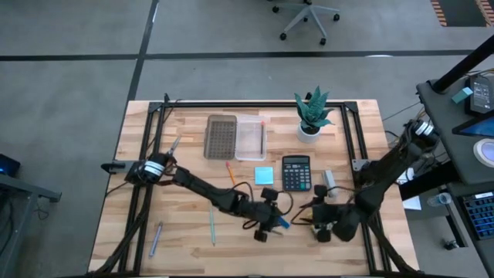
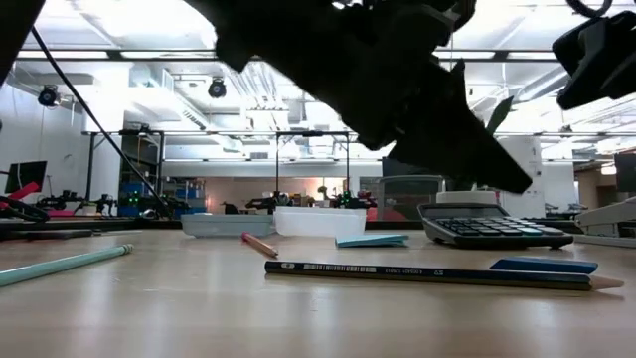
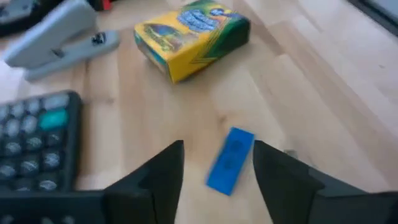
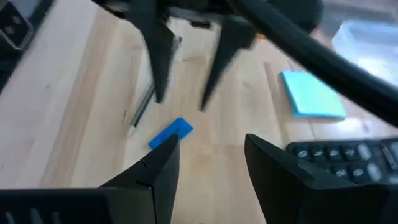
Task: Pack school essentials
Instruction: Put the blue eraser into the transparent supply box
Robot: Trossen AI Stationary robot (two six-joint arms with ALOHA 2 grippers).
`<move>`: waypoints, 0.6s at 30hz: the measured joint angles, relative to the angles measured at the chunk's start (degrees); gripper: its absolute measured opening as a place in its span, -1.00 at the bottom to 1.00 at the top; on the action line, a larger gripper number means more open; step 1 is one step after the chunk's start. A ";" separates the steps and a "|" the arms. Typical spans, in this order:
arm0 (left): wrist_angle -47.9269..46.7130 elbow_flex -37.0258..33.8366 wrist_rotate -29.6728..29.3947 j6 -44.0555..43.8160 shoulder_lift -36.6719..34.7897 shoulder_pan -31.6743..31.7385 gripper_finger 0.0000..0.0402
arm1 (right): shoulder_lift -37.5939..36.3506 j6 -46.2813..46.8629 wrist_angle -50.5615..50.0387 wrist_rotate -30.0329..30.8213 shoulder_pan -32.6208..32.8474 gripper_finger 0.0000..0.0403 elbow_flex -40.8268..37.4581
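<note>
My left gripper (image 3: 218,146) (image 1: 268,222) is open and hovers over the blue eraser (image 3: 230,160), one finger on either side and clear of it. The eraser (image 2: 542,266) lies flat on the table beside a dark pencil (image 2: 427,270). My right gripper (image 4: 211,140) (image 1: 324,228) is open and empty, near the table's near right, facing the left gripper (image 4: 182,102). The yellow-green crayon box (image 3: 193,37) lies flat beyond the eraser. The light-blue sticky pad (image 1: 263,174), orange pencil (image 1: 230,171), green pencil (image 1: 212,228), blue pen (image 1: 156,238) and grey pen (image 1: 174,144) lie scattered. No scissors show.
A calculator (image 1: 296,171) and a grey stapler (image 3: 56,37) lie close to the far side of both grippers. A dark brown tray (image 1: 221,135), a clear tray (image 1: 250,137) and a potted plant (image 1: 312,116) stand toward the far edge. Bare wood lies at the near left.
</note>
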 joint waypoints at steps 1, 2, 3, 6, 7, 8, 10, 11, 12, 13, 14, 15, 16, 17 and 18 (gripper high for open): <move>-0.36 0.50 1.29 1.66 0.00 0.55 -0.09 | -2.24 -1.51 0.63 -0.06 -0.04 -0.16 -1.60; -0.34 0.82 2.61 2.91 0.02 1.08 -0.07 | -4.38 -3.07 1.74 -0.14 -0.22 -0.16 -3.14; -0.34 1.27 3.63 3.63 0.22 1.68 -0.07 | -6.51 -4.77 3.54 -0.13 -0.57 -0.16 -4.56; -0.73 2.34 8.24 4.45 0.39 3.50 -0.06 | -13.01 -10.09 9.76 0.27 -1.76 -0.16 -8.93; -0.48 2.60 9.97 4.41 0.39 4.13 -0.06 | -15.00 -11.79 12.00 0.30 -2.04 -0.16 -10.14; -0.21 2.68 11.28 4.37 0.39 4.57 -0.06 | -16.94 -13.50 14.22 0.26 -2.19 -0.16 -11.33; -0.17 2.68 12.07 4.12 0.69 5.02 -0.06 | -20.35 -16.66 17.66 0.27 -2.16 -0.16 -13.26; -0.32 2.68 12.13 3.99 0.95 5.06 -0.06 | -21.72 -18.09 19.55 0.26 -2.16 -0.16 -14.05; -0.47 2.68 12.46 3.99 1.41 5.00 -0.06 | -22.88 -19.39 21.09 0.26 -2.16 -0.16 -14.70; -0.32 2.88 12.97 3.97 2.12 4.90 -0.06 | -23.91 -20.55 22.05 0.26 -2.16 -0.16 -15.22; -0.14 3.30 13.34 3.97 2.76 4.83 -0.06 | -24.72 -21.33 23.09 0.26 -2.16 -0.16 -15.68; -0.18 3.59 13.59 3.96 3.32 4.76 -0.06 | -25.23 -21.92 23.98 0.27 -2.16 -0.16 -15.99; -0.28 4.00 13.85 3.95 3.90 4.67 -0.06 | -25.57 -22.60 24.75 0.30 -2.16 -0.16 -16.29; -0.10 4.39 14.09 3.95 4.31 4.67 -0.06 | -25.84 -23.26 25.46 0.28 -2.16 -0.16 -16.55; -0.11 4.58 14.31 4.02 4.65 4.68 -0.06 | -25.91 -23.79 26.17 0.28 -2.16 -0.16 -16.77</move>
